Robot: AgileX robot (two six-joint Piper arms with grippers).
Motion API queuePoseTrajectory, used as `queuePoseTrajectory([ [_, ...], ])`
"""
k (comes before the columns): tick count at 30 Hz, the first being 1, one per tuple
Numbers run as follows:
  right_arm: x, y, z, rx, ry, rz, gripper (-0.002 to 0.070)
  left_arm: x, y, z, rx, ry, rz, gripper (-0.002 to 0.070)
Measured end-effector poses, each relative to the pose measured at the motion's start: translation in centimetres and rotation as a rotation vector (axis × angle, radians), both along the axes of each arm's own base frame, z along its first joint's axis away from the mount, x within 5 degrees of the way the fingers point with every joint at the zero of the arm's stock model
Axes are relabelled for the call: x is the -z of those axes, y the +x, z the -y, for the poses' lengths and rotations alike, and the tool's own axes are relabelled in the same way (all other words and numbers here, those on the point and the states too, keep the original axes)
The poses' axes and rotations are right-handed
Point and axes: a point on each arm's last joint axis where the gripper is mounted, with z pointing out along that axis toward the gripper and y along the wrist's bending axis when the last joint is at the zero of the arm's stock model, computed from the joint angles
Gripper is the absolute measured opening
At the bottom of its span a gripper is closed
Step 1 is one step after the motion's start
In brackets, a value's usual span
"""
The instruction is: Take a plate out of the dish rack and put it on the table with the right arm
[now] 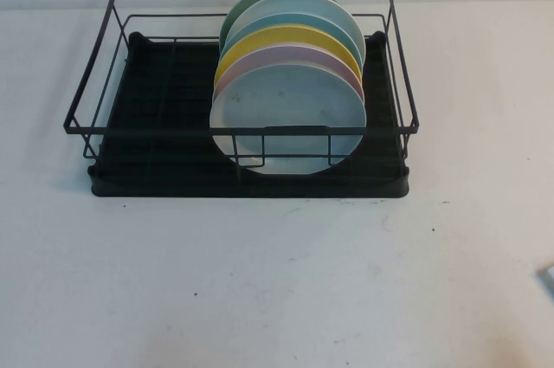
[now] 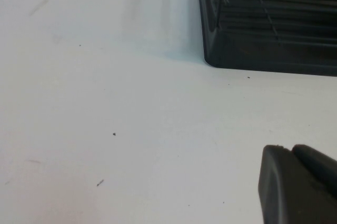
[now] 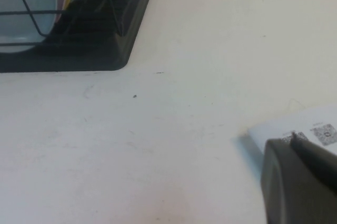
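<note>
The plate (image 1: 290, 117) is the front one in the row, standing on edge in the dish rack (image 1: 95, 82) with its face toward the robot. A pink plate (image 1: 299, 60) is right behind it, then yellow and blue-green ones. The rack sits toward the far side of the white surface (image 1: 277, 281).

Nothing's been grabbed yet. The right tool (image 3: 297, 182) hangs low over the surface, well off to the right of the rack, beside a white card (image 3: 310, 129). The left tool (image 2: 297, 184) is parked low on the other side, well in front of the rack. Both are clenched — only a dark bit of each shows.

My take: come in from above, pinch the top rim of the front plate only, and lift straight up so it clears the front wire before swinging out. Keep off the pink one.

The card has QR-type codes with tiny print; I can't read any of it.
</note>
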Motion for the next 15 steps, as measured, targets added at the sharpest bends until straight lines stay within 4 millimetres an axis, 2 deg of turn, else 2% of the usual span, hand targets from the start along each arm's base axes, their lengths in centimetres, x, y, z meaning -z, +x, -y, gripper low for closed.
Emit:
queuePoseTrajectory([
  [5,-0.2,0.0,-0.3,-0.001,0.115,0.009,-0.0018,0.0,0.0,0.0,0.0,0.0,0.0,-0.0004],
  [13,-2.3,0.4,-0.1,0.092,0.609,0.146,-0.0018,0.0,0.0,0.0,0.0,0.0,0.0,-0.0004],
  [15,-2.6,0.4,0.2,0.121,0.67,0.173,-0.0018,0.0,0.0,0.0,0.0,0.0,0.0,-0.0004],
])
